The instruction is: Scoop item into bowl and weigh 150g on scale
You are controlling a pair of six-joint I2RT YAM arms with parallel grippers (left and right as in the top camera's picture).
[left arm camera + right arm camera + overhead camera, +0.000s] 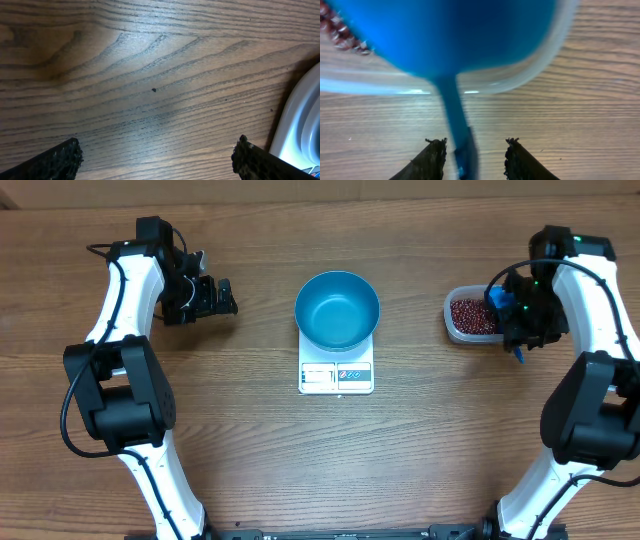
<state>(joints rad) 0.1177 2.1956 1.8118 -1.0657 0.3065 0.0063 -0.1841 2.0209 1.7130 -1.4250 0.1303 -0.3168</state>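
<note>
- Evidently, the round blue glossy bowl (337, 310) sits empty on the flat white scale (336, 376).
- Small red-brown beans (473, 314) lie only in the clear plastic tub (451, 328); all scooping is left.
- Jaws of the right gripper (474, 146) stand apart around the handle of the blue plastic scoop (455, 35); the left gripper (158, 146) spreads wide, holding nothing.

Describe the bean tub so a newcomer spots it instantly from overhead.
Start at the white scale in the middle of the wooden table, with the blue bowl on it. Look toward the robot's right arm: the tub sits on the wood by its wrist. It's the only clear plastic container, rounded-rectangular and holding red-brown beans, unlike the opaque, empty blue bowl.
</note>
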